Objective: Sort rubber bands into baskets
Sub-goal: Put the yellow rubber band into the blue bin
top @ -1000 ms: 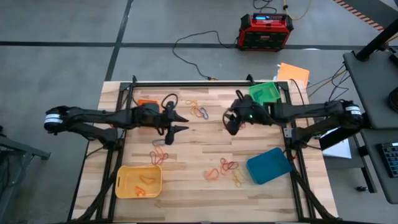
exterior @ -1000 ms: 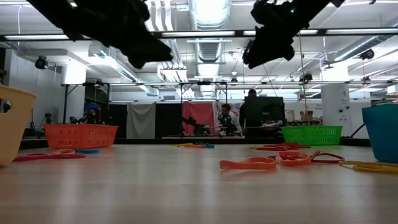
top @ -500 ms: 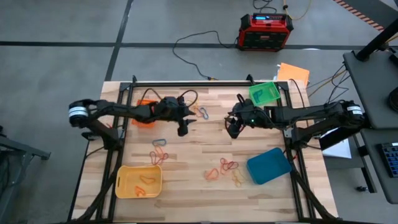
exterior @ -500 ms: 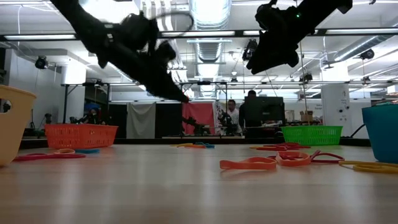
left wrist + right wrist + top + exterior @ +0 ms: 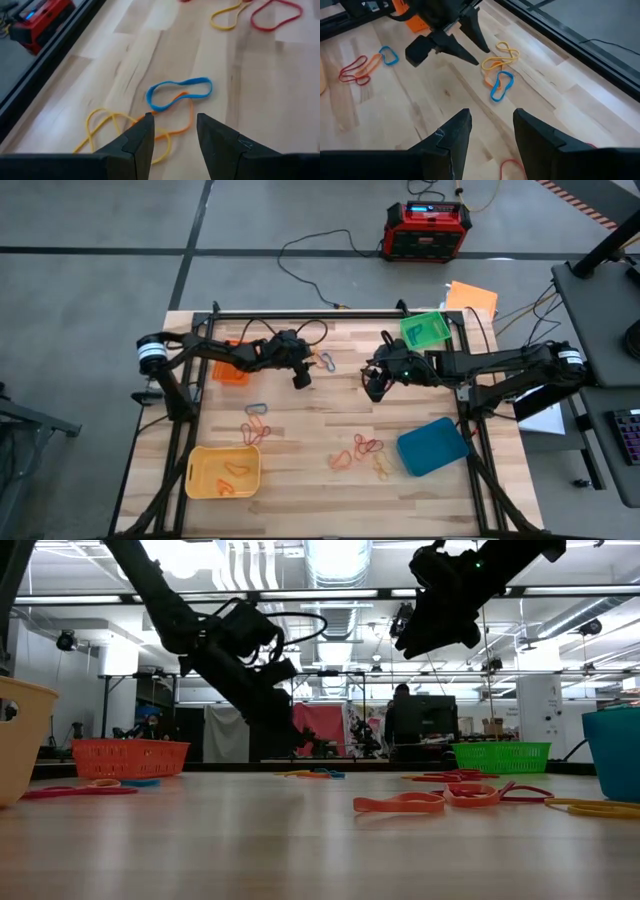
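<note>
My left gripper (image 5: 300,377) is open and empty, low over the table's far middle. In the left wrist view its fingers (image 5: 172,125) point at a blue rubber band (image 5: 180,92) lying across an orange band (image 5: 186,120), with a yellow band (image 5: 100,127) beside them. My right gripper (image 5: 372,388) is open and empty, hanging above the table right of that cluster (image 5: 491,117). The orange basket (image 5: 230,372) stands far left, the green basket (image 5: 425,330) far right, the blue basket (image 5: 432,446) near right, and the yellow basket (image 5: 222,472), with bands in it, near left.
More bands lie loose on the table: a group left of centre (image 5: 255,425) and a group near the blue basket (image 5: 362,450). A red-black box (image 5: 427,230) and black cables lie on the floor beyond the table's far edge.
My left gripper has gone toward the table's far edge and a little right, and has come down from high above the table to just over the blue, orange and yellow bands. My right gripper has hardly moved.
</note>
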